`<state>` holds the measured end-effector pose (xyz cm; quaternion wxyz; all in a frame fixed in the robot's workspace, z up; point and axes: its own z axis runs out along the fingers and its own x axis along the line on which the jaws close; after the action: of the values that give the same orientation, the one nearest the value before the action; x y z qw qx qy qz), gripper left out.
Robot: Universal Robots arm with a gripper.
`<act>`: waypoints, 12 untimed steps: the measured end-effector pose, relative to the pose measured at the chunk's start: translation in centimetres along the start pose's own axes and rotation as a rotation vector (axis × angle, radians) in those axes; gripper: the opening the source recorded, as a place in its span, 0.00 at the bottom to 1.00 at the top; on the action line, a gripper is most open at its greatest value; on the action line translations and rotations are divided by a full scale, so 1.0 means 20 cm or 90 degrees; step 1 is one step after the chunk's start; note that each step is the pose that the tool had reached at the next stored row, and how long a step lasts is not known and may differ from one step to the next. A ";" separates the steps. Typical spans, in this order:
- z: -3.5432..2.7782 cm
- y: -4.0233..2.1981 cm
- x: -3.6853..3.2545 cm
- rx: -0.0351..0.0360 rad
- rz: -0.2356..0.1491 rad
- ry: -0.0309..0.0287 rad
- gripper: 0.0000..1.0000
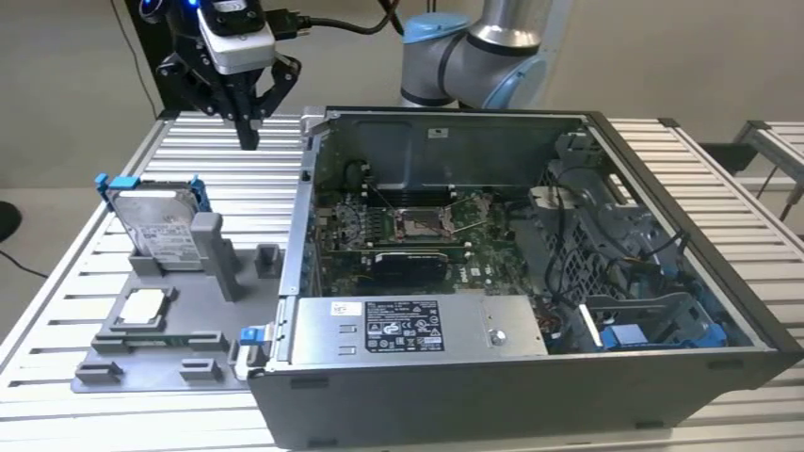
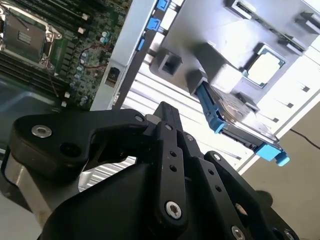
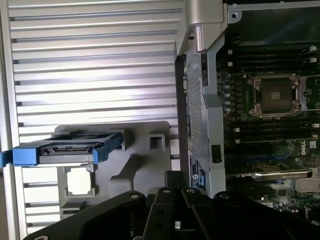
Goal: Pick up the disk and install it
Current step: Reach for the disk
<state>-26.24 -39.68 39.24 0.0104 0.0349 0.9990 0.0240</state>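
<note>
Seen from my remote desk, the disk [image 1: 157,224] stands on edge in the grey holder [image 1: 145,377], beside the case [image 1: 503,395] at the exterior view's left. Its lower part is hidden in the slot; it is silver, white-labelled and blue-framed. My gripper [image 1: 249,139] hangs well apart above the table [image 1: 51,311], fingers pressed together, holding nothing.
</note>
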 end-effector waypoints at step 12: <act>0.004 0.055 0.097 -0.0001 0.000 -0.0001 0.00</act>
<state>-28.09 -38.43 39.18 0.0104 0.0349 0.9990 0.0241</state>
